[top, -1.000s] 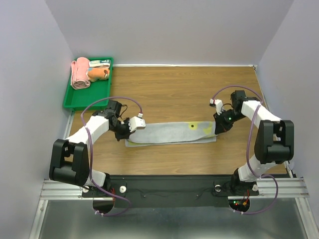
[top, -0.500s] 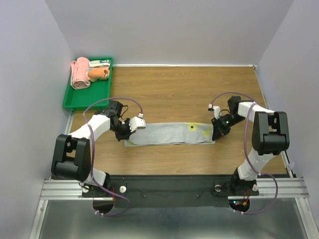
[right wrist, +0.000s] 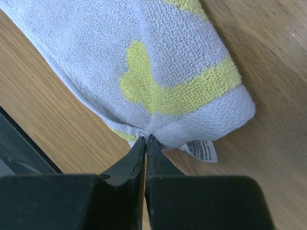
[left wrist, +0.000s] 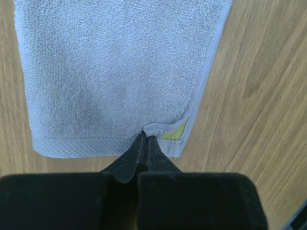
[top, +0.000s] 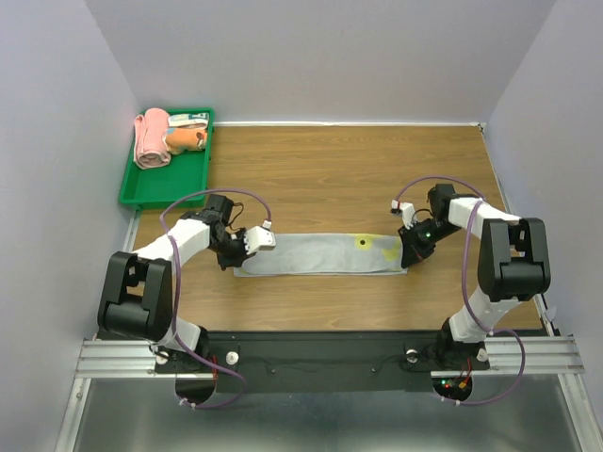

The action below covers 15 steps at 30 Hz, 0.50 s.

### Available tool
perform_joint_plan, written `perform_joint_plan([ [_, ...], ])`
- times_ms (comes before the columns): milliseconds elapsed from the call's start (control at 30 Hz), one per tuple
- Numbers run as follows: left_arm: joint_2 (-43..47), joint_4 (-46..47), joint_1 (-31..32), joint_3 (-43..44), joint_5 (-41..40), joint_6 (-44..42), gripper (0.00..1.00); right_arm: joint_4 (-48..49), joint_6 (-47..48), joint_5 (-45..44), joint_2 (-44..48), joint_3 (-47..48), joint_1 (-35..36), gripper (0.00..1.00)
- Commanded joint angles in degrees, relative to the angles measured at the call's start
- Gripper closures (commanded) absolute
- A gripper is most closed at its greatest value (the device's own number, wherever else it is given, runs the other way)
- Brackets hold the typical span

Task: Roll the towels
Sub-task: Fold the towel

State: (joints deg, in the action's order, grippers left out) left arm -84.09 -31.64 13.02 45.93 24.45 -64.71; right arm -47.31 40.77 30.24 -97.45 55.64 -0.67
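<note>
Your towel (top: pixel 320 254) lies flat in a long strip across the table (top: pixel 330 160), between the arms. Your left gripper (left wrist: pixel 145 139) is clamped on its left hem. Your right gripper (right wrist: pixel 145 139) pinches the right end, beside the label (right wrist: pixel 201 150). A pink roll (top: pixel 149 139) sits in the tray (top: pixel 151 191).

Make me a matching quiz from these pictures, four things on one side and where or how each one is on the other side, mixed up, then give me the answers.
Things:
1. pink towel
2. grey towel
3. green tray
4. white care label

Place or state:
A. at the far left corner of the table
B. poking out from under the towel end at the right gripper
C. rolled up, lying in the tray
D. laid out as a long strip, one end pinched by the left gripper, the other by the right gripper

Pairs: 1-C, 2-D, 3-A, 4-B
</note>
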Motion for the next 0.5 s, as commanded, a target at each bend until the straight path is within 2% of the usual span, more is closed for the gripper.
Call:
perform_joint_plan([
  [0,3.84,-2.99,-0.54,-2.69,-2.74,-3.93,1.0,5.12,4.22,-13.01,-0.29,-2.55,-0.39,0.99],
  [200,7.01,-5.8,-0.54,-1.55,-0.45,-4.55,1.0,5.03,3.79,-11.79,-0.55,-2.64,-0.48,0.99],
  [333,5.88,-5.37,-0.54,-2.69,-1.42,-5.16,0.98,4.95,3.79,-11.69,-0.29,-2.55,-0.39,0.99],
  [367,5.61,-5.28,-0.54,-3.39,-1.68,-5.51,0.96,4.77,3.79,-11.52,-0.02,-2.55,-0.39,0.99],
  [467,4.73,-5.71,-0.45,-4.09,-1.42,-5.95,0.76,4.07,3.96,-10.9,0.24,-2.47,-0.39,0.99],
])
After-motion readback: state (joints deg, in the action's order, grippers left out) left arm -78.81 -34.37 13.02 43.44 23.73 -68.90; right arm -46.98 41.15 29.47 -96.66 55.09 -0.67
